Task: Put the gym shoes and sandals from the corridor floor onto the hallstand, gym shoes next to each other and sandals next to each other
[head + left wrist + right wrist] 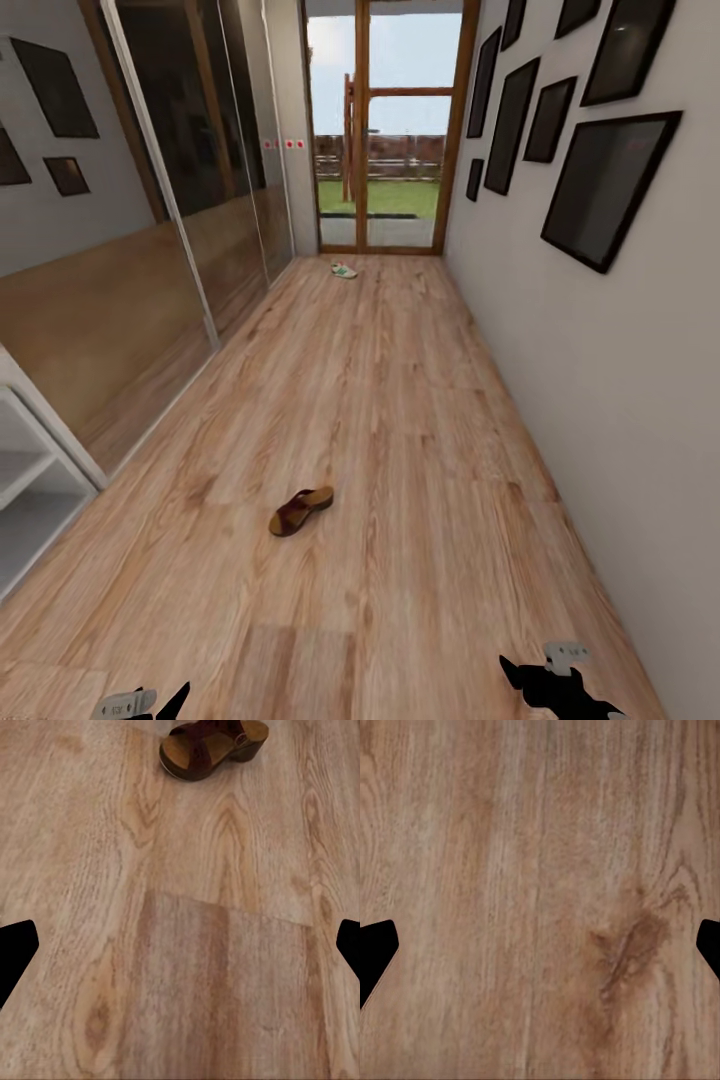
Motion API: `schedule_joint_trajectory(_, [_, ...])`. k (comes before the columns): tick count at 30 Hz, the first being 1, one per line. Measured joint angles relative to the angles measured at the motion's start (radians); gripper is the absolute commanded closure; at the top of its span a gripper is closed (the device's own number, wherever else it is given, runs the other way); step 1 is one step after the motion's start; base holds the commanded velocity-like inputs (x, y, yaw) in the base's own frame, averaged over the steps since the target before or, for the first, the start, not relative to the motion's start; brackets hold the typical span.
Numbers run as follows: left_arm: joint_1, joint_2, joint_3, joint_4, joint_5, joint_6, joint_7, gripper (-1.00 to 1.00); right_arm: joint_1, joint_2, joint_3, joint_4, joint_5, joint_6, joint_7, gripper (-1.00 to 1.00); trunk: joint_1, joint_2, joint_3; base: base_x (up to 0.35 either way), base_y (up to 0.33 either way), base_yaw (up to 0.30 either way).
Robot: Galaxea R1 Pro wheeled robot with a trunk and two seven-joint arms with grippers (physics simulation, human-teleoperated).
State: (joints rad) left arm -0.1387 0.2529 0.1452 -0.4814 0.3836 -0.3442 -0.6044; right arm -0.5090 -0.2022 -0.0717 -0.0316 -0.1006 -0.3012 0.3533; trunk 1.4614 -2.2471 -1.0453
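A brown sandal [300,510] lies on the wood corridor floor [400,450] mid-corridor; the left wrist view shows this sandal [214,746] on its tan sole, ahead of the fingers. A cream-white gym shoe [343,270] with green stripes rests far off, by the glass door. The pale hallstand [25,470] shows its low open shelves at the left edge. My left gripper [160,703] hangs open over bare planks, short of the sandal, fingers [15,952] wide apart. My right gripper [545,680] is open over bare floor [540,900], nothing between its fingers [375,952].
A mirrored sliding-door wardrobe [170,200] runs along the left wall beyond the hallstand. The right wall [600,350] carries several dark picture frames. A wood-framed glass door [390,130] closes the far end.
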Motion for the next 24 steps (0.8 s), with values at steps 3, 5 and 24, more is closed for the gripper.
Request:
schedule_joint_trajectory(3, [0.0, 0.0, 0.0, 0.0, 0.0, 0.0, 0.0, -1.0, 0.0, 0.0, 0.0, 0.0, 0.0, 0.0, 0.0, -1.0, 0.0, 0.0, 0.0, 0.242, -0.172, 0.277])
schedule_joint_trajectory(5, [0.0, 0.0, 0.0, 0.0, 0.0, 0.0, 0.0, -1.0, 0.0, 0.0, 0.0, 0.0, 0.0, 0.0, 0.0, -1.0, 0.0, 0.0, 0.0, 0.24, -0.174, 0.277])
schedule_joint_trajectory(24, [0.0, 0.0, 0.0, 0.0, 0.0, 0.0, 0.0, -1.0, 0.0, 0.0, 0.0, 0.0, 0.0, 0.0, 0.0, -1.0, 0.0, 0.0, 0.0, 0.239, -0.175, 0.277])
